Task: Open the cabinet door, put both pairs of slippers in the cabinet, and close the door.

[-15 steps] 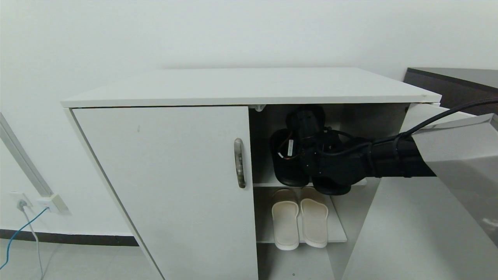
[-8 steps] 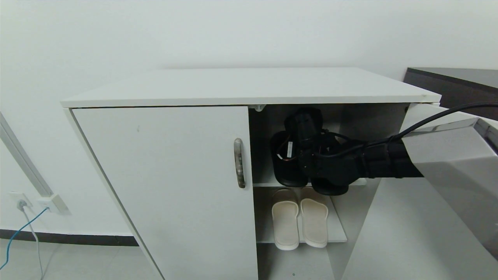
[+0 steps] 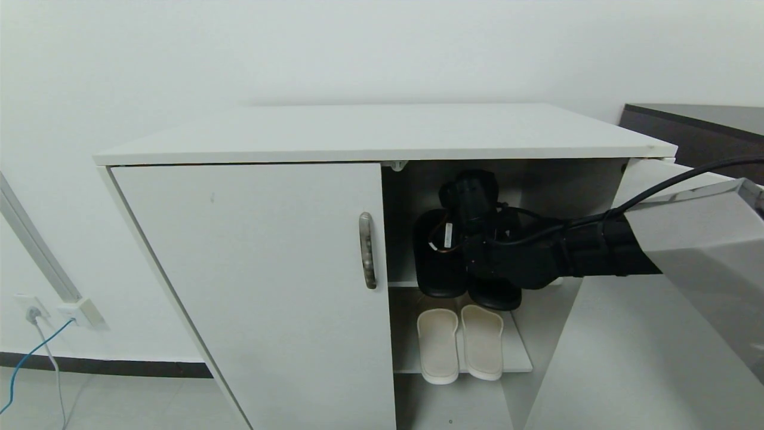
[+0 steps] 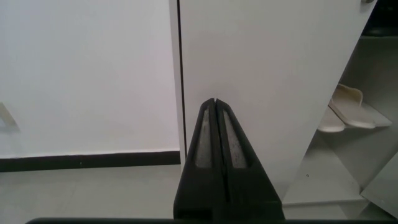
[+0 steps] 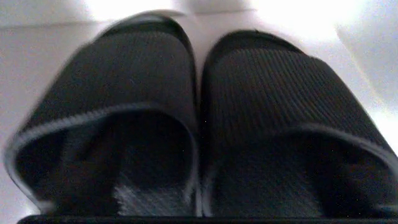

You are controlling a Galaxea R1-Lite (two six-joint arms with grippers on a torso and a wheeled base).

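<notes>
Head view: one white cabinet (image 3: 382, 134) stands against the wall. It has two doors. The left door (image 3: 250, 286) is closed and carries one metal handle (image 3: 367, 251); the right door (image 3: 632, 358) is swung wide open so the arm can get in. Inside are two shelves. One pair of black slippers (image 3: 439, 263) sits on the upper shelf (image 3: 401, 280), side by side, with the near ends overhanging its edge, so they seem only partly pushed in. The right hand (image 3: 474, 197) is just above them, deep inside; I cannot tell whether it grips them. One pair of white slippers (image 3: 437, 337) lies flat on the lower shelf (image 3: 519, 358), placed neatly together.

Left wrist view: the left hand (image 4: 215, 102) is pinched closed and holds nothing, parked low in front of the closed door, out of the way. The white pair (image 4: 345, 106) shows to the right.

Right wrist view: two black slippers (image 5: 143, 93), very close, touching along their inner sides. That makes four slippers, all inside the cabinet.
</notes>
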